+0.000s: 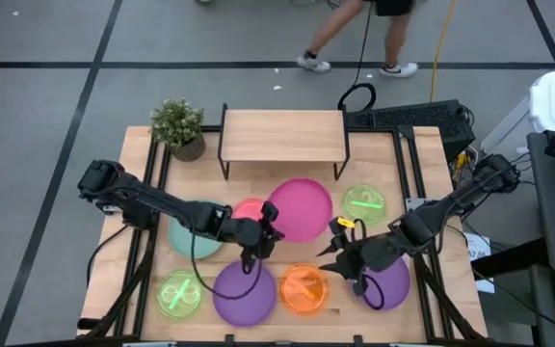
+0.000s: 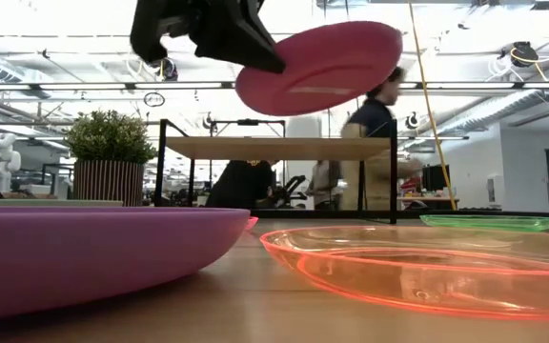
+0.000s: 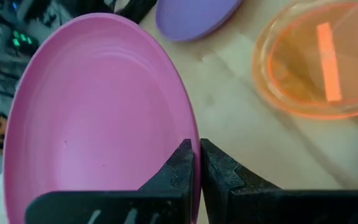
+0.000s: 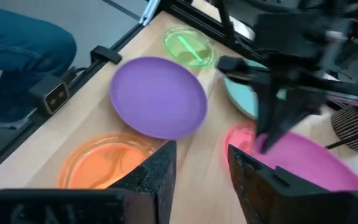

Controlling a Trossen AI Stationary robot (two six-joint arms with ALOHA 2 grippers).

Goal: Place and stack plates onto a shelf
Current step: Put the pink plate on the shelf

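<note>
The left gripper has its jaws clenched on the near-left rim of the large magenta plate, which hangs tilted in the air above the middle of the tabletop, as the low view shows it lifted well over the shelf level. The right gripper sits just right of centre, near the orange plate, jaws released and holding nothing. The grip is a thin pinch on one edge only, so in my judgement the plate could pivot or slip out if the arm swings quickly, and its free far edge could catch the shelf's front lip or a black leg if it is carried in too low or too steeply tilted. A drop from here would land among the small pink plate, the teal plate and the orange one, scattering them. The shelf board looks bare, so there is open room to set down, but the potted plant stands just beside its left end and the far green plate lies near its right leg. The right arm is close to the carrying path; the two purple plates and near green plate lie clear at the near edge.
</note>
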